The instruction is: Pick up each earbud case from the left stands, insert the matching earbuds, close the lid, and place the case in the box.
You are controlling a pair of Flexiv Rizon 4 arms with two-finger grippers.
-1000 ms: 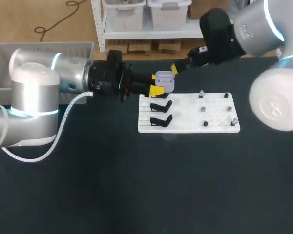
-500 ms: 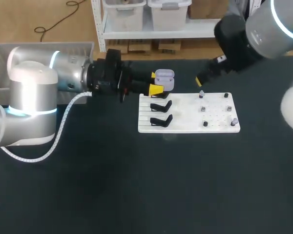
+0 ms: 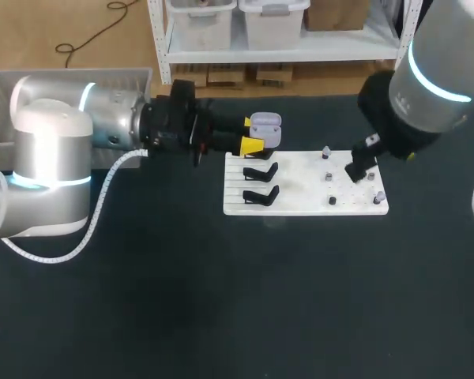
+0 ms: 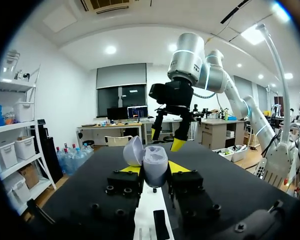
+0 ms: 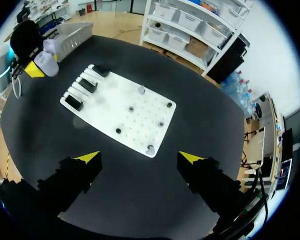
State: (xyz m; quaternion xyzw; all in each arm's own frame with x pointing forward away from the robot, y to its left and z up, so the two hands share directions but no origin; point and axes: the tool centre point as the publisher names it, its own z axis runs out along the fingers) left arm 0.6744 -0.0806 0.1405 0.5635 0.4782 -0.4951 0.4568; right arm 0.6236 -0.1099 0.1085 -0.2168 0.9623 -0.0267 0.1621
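Holding the earbud case (image 3: pixel 266 130) open for filling is the job of the left tool (image 3: pixel 251 134). Its yellow-tipped fingers are clamped on the case from two sides, with the lid tipped back, just above the far-left corner of the white board (image 3: pixel 300 204) and beside the black stands (image 3: pixel 261 171). The step in hand looks like fetching an earbud to insert. The right arm comes in from the right and bends down over the board's right half. The right tool (image 5: pixel 140 158) has its fingers wide apart, nothing between them, and hangs above the small grey earbuds (image 3: pixel 325 151) on their pegs. Next, I judge, it must drop onto one earbud, pinch it squarely and carry it to the case. The left arm lies level, reaching in from the left, and the box (image 3: pixel 4 95) sits at the counter's far-left corner.
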